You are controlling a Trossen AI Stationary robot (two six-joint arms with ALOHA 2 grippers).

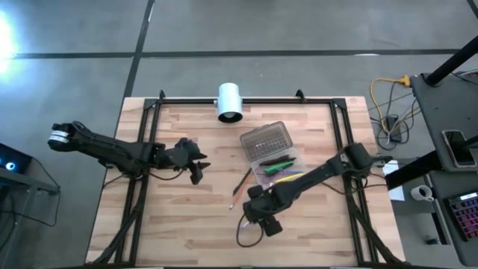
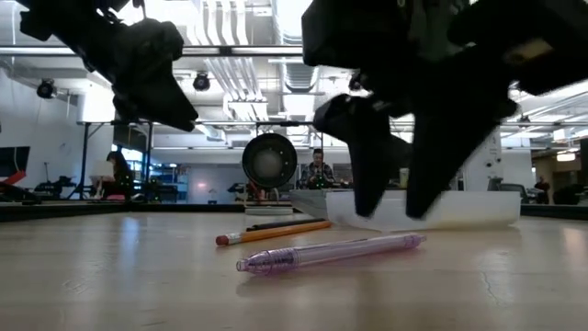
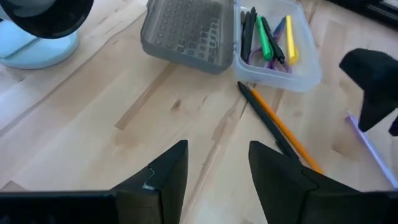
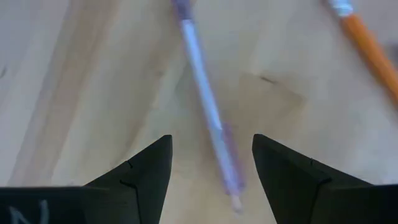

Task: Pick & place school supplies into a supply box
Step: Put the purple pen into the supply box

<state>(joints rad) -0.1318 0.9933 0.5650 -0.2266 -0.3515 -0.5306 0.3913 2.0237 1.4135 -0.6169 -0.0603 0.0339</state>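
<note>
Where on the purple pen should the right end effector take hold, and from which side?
Probably mid-barrel, coming straight down. The purple pen lies flat on the table, apart from the orange pencil, and already runs between the right end effector's open fingers.

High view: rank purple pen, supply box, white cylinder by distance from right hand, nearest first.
From the right hand:
1. Purple pen, table just below it, seen in low view.
2. Supply box, toward the back.
3. White cylinder, table's back edge.

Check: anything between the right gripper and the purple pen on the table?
Nothing visible. The right gripper hangs open directly over the purple pen, bare wood around it. The orange pencil lies off to one side, clear of the fingers.
</note>
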